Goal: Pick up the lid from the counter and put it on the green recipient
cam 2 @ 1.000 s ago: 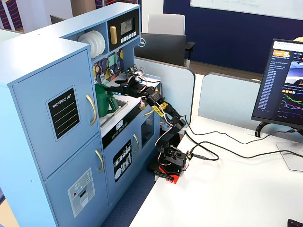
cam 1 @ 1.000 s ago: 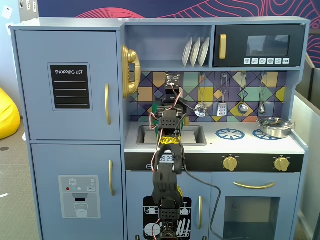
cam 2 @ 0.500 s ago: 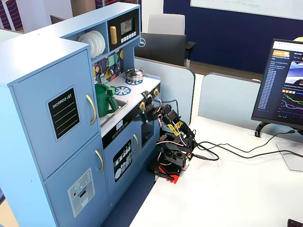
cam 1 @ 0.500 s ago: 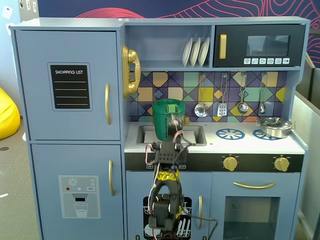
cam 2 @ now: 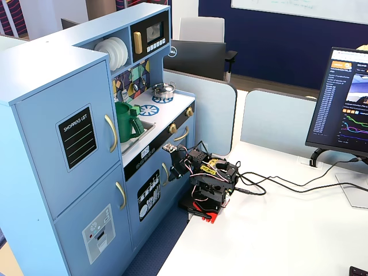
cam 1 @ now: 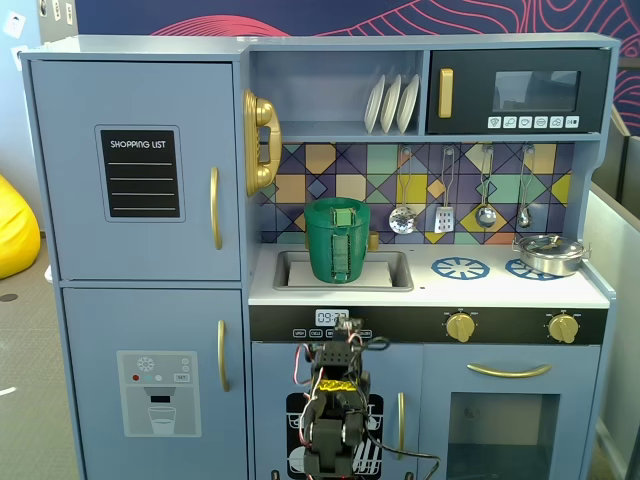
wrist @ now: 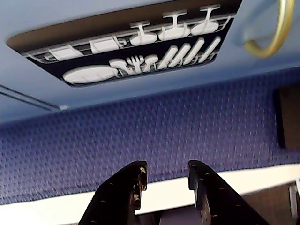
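Note:
The green recipient [cam 1: 337,250] stands upright in the sink, its light green strap handle facing the camera; in the side-on fixed view the green recipient [cam 2: 127,122] shows left of the burners. The dark green lid [cam 1: 337,207] lies flat on top of it, closing it. The arm is folded low on the white table in front of the toy kitchen, well below the counter. My gripper [wrist: 166,168] is open with nothing between its fingers and faces the dishwasher door; in the side-on fixed view the gripper [cam 2: 174,167] sits just short of that door.
A silver pot [cam 1: 548,253] sits on the right burner, beside a bare blue burner ring [cam 1: 460,268]. The dishwasher door decal [wrist: 136,61] and a gold handle [wrist: 276,33] are close ahead. Cables [cam 2: 276,184] and a monitor [cam 2: 345,103] occupy the table.
The arm has drawn back from over the sink and folded down onto its base. The green recipient with the lid on it now shows fully.

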